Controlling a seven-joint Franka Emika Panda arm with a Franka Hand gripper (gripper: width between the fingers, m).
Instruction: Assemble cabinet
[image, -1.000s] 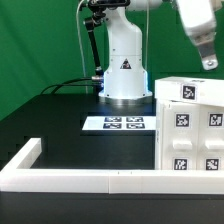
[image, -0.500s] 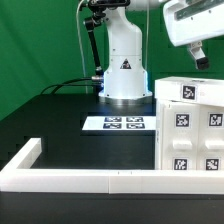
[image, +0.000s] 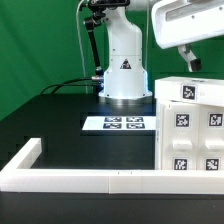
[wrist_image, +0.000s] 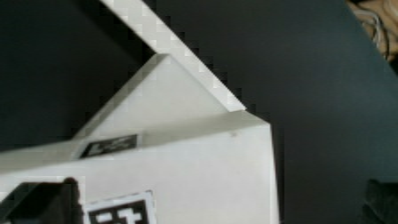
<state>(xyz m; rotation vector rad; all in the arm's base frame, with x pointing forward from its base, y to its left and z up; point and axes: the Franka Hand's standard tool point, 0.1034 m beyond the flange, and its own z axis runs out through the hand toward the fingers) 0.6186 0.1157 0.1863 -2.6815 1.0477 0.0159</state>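
The cabinet's large white box body (image: 190, 125) stands upright at the exterior view's right, with several black-and-white tags on its faces. My gripper (image: 189, 62) hangs in the air just above its top, and one dark finger (image: 187, 60) points down. In the wrist view the body's white top (wrist_image: 187, 140) fills the lower left of the picture, with one tag (wrist_image: 121, 212) on it. The gripper (wrist_image: 214, 203) is open: its dark fingertips (wrist_image: 43, 200) show far apart at both edges and hold nothing.
The marker board (image: 115, 123) lies flat in front of the robot base (image: 123, 65). A long low white rim bar (image: 90, 178) borders the black table at the front and left. A narrow white strip (wrist_image: 175, 50) runs past the cabinet's corner in the wrist view.
The gripper has turned well round almost on the spot, now standing over the cabinet body's top. Its jaws have stayed open.
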